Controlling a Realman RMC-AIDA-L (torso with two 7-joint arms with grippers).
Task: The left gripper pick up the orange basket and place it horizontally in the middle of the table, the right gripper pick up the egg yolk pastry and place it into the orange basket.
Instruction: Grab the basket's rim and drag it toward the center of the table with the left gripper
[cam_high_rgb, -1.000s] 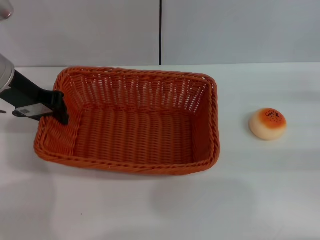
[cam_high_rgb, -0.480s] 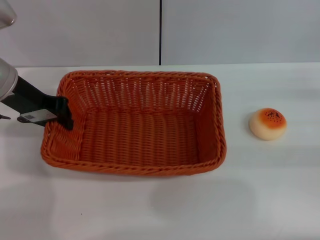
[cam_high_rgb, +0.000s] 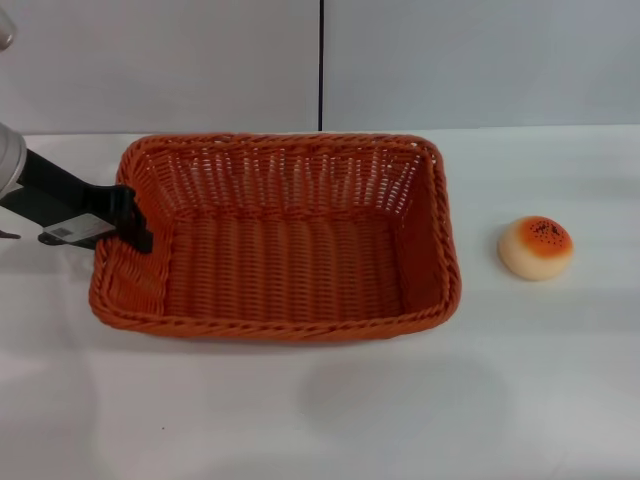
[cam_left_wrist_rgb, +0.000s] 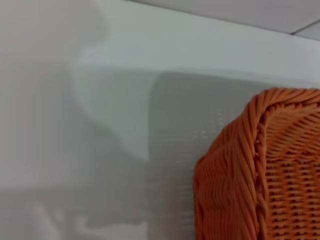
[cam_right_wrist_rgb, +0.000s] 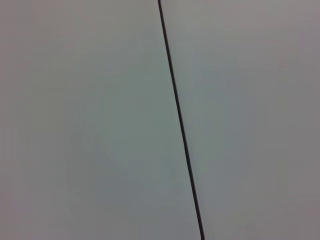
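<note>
The orange basket (cam_high_rgb: 280, 327) lies lengthwise on the white table (cam_high_rgb: 400, 420), a little left of centre, with nothing in it. My left gripper (cam_high_rgb: 135, 222) reaches in from the left and is shut on the basket's left rim. The left wrist view shows a braided corner of the basket (cam_left_wrist_rgb: 260, 175) above the tabletop. The egg yolk pastry (cam_high_rgb: 536, 247), a round cream bun with a browned speckled top, sits on the table to the right of the basket, apart from it. My right gripper is out of view; its wrist camera shows only the wall.
A pale wall with a dark vertical seam (cam_high_rgb: 321, 65) stands behind the table. Bare tabletop lies in front of the basket and around the pastry.
The left gripper has swung the basket counterclockwise and shifted it slightly right; its long sides now run parallel to the table's front edge. The pastry has not moved.
</note>
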